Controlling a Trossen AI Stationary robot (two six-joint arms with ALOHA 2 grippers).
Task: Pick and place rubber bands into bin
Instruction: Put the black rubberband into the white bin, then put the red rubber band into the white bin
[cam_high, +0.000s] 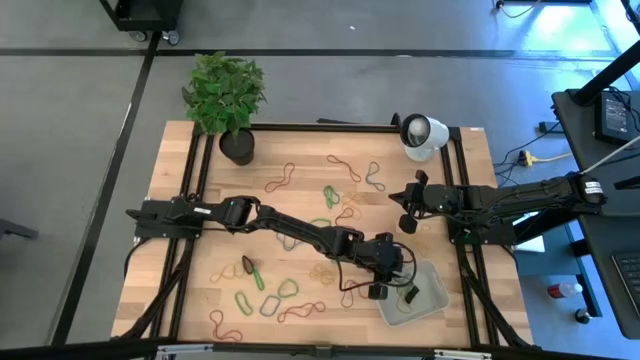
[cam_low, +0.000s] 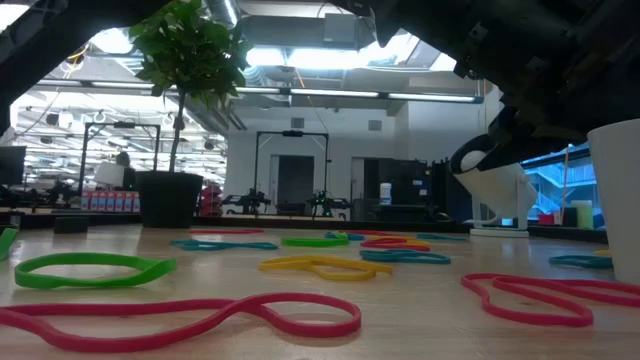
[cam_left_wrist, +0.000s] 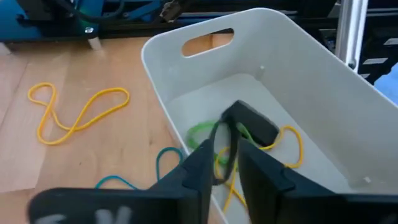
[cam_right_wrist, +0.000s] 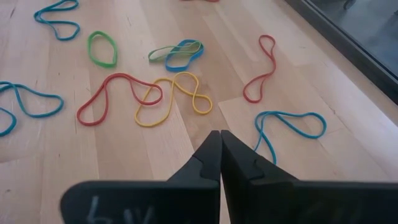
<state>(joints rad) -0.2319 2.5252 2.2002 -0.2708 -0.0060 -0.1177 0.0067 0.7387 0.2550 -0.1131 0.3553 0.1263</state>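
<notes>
The bin (cam_high: 432, 300) stands at the table's near right; its pale wall (cam_left_wrist: 298, 74) fills the left wrist view. A green band (cam_left_wrist: 199, 132) and a yellow band (cam_left_wrist: 292, 146) lie in it. My left gripper (cam_high: 383, 288) (cam_left_wrist: 227, 171) is over the bin's left rim, slightly open around a dark rubber band (cam_left_wrist: 249, 121). My right gripper (cam_high: 408, 210) (cam_right_wrist: 221, 140) is shut and empty, held above the wood at the right. Many coloured rubber bands (cam_high: 285, 178) lie flat on the table. My left gripper has the dark rubber band's near end (cam_left_wrist: 225, 152) between its two fingers as a narrow upright loop. The fingers slant down into the bin from its left side. The band's far end (cam_left_wrist: 252, 124) rests on the bin's floor.
A black plant pot (cam_high: 237, 145) stands at the far left and a white round device (cam_high: 422, 135) at the far right. Loose bands lie ahead of my right gripper, such as a yellow one (cam_right_wrist: 171, 99) and a red one (cam_right_wrist: 261, 68). Dark frame rails (cam_high: 462, 180) edge the table.
</notes>
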